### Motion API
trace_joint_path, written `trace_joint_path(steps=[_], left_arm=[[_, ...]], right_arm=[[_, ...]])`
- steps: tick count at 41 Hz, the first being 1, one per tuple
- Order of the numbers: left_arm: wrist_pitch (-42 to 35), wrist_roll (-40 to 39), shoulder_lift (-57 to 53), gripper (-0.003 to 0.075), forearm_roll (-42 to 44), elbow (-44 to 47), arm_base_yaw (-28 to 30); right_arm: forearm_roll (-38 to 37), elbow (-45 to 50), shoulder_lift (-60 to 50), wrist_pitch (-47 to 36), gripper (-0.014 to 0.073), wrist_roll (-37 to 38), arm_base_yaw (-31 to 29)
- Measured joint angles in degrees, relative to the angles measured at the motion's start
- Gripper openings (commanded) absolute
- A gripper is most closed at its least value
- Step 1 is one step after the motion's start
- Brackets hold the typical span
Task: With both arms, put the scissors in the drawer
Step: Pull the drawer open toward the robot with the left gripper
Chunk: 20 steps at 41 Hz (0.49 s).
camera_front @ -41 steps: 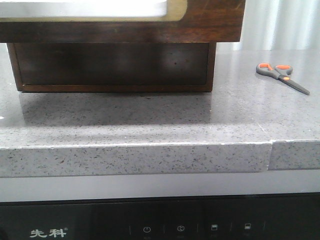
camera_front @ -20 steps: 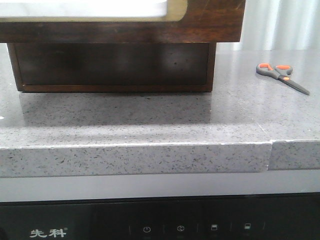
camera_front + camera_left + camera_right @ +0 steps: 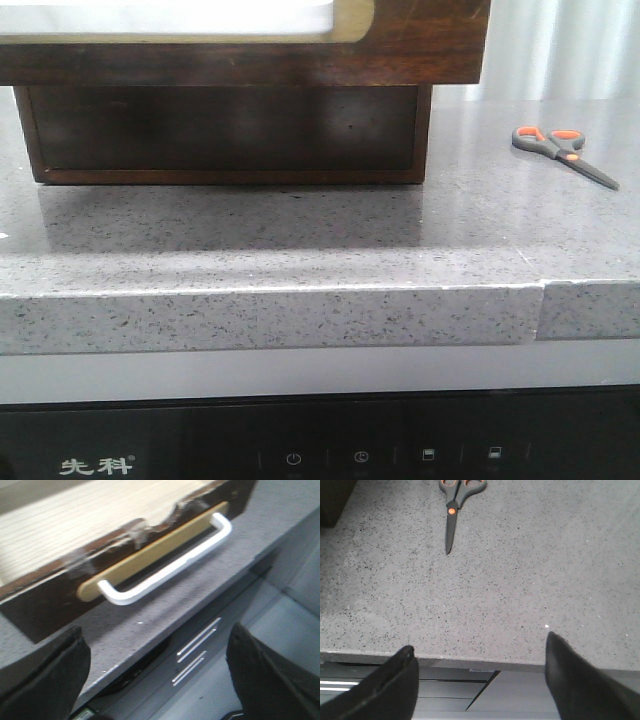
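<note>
The scissors (image 3: 562,152) lie flat on the grey counter at the right, handles toward the cabinet; they also show in the right wrist view (image 3: 454,506). The drawer (image 3: 420,45), dark wood with a brass plate behind a white handle, juts out over the cabinet's lower part at upper left. In the left wrist view its front (image 3: 55,607) carries a brass plate and a white handle (image 3: 170,567), with a pale surface behind. My left gripper (image 3: 157,667) is open and empty, off the counter's edge in front of the handle. My right gripper (image 3: 480,677) is open and empty at the counter's edge, well short of the scissors.
The wooden cabinet's lower part (image 3: 220,130) stands on the speckled grey counter (image 3: 300,250). The counter's front edge has a seam at the right (image 3: 540,310). A dark appliance panel (image 3: 320,450) sits below the counter. Neither arm shows in the front view.
</note>
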Motion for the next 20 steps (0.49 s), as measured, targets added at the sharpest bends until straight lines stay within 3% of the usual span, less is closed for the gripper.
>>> trace_joint_path(steps=[6, 20], left_arm=[[-3.3, -3.4, 0.0, 0.0546, 3.1, -0.1, -3.0], [-5.9, -4.1, 0.0, 0.0546, 6.5, -0.1, -3.4]], right_arm=[[0.0, 0.0, 0.0, 0.0, 0.055, 0.0, 0.0], [0.0, 0.0, 0.0, 0.0, 0.055, 0.0, 0.0]])
